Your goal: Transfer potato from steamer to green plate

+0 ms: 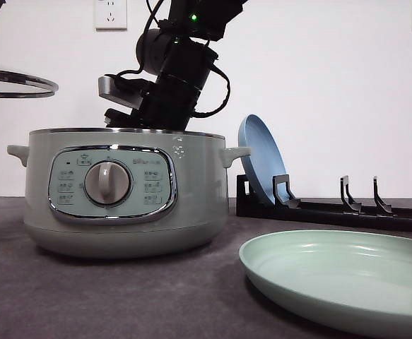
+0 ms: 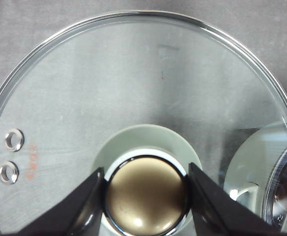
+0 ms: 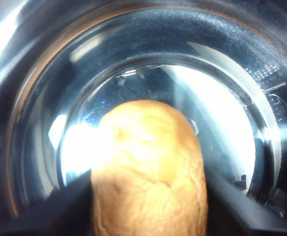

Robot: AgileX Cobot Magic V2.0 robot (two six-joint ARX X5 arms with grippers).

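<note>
Right gripper (image 3: 148, 206) deep inside the steamer (image 1: 121, 191), fingers closed on the potato (image 3: 148, 172) between them; likely firm, matte and creased, so unlikely to slip if gripped across its middle, with moderate squeeze.

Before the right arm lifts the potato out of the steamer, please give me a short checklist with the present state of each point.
1. Lid off the steamer: ok, the left pincer holds it by the knob, off to the side.
2. Potato between the right pincer's fingers: ok.
3. Grip firm enough: cannot tell.
4. Green plate free to receive it: ok.
5. Blue plate out of the path: ok, it stands in the rack behind.
</note>
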